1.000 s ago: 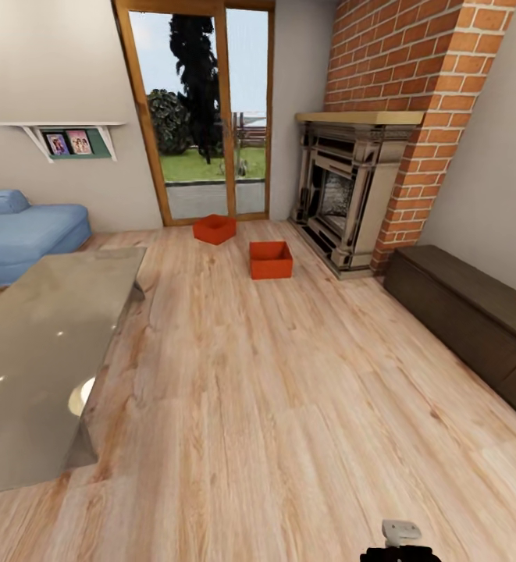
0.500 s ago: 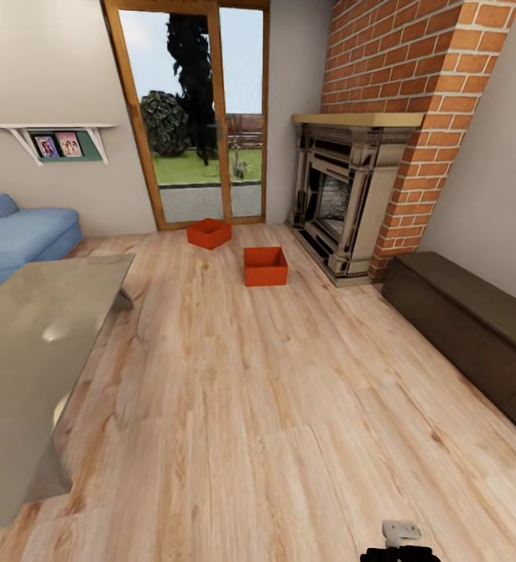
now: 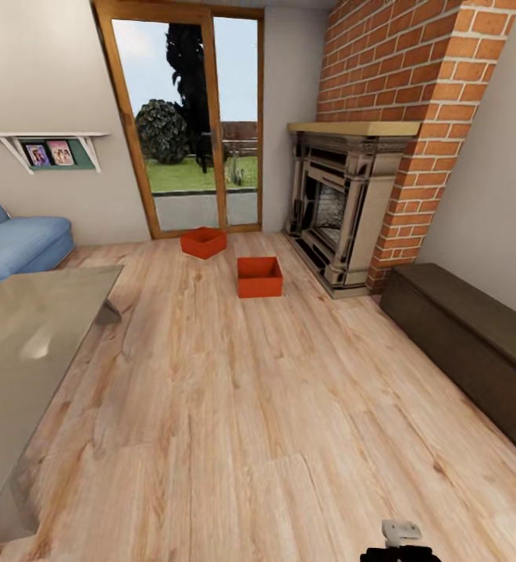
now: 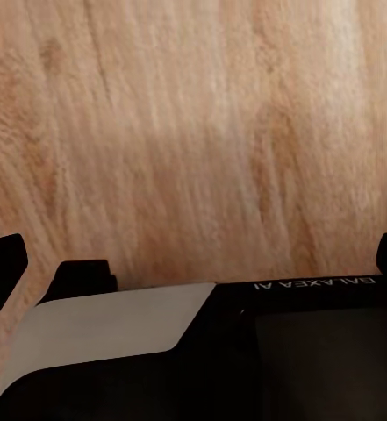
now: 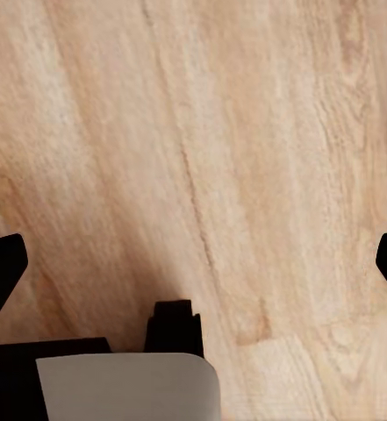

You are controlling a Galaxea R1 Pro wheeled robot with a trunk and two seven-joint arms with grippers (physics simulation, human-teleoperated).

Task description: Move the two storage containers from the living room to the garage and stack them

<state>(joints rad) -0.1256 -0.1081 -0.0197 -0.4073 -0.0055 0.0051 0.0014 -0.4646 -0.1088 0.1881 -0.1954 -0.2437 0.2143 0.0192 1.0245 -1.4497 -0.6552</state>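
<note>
Head view has swung slightly right as the base nears; both bins (image 3: 259, 276) (image 3: 204, 243) sit well ahead of the grippers, spread wide and empty over bare planks (image 4: 193, 132).

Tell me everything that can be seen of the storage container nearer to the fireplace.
The nearer storage container is a red-orange rectangular bin with no lid and thin, smooth walls that look like plastic. It stands upright on the light wood-plank floor, open side up, and its inside looks empty. The carved fireplace is to its right, apart from it. The second storage container sits further back near the glass doors, turned at an angle. The two do not touch, and nothing else touches it.
</note>
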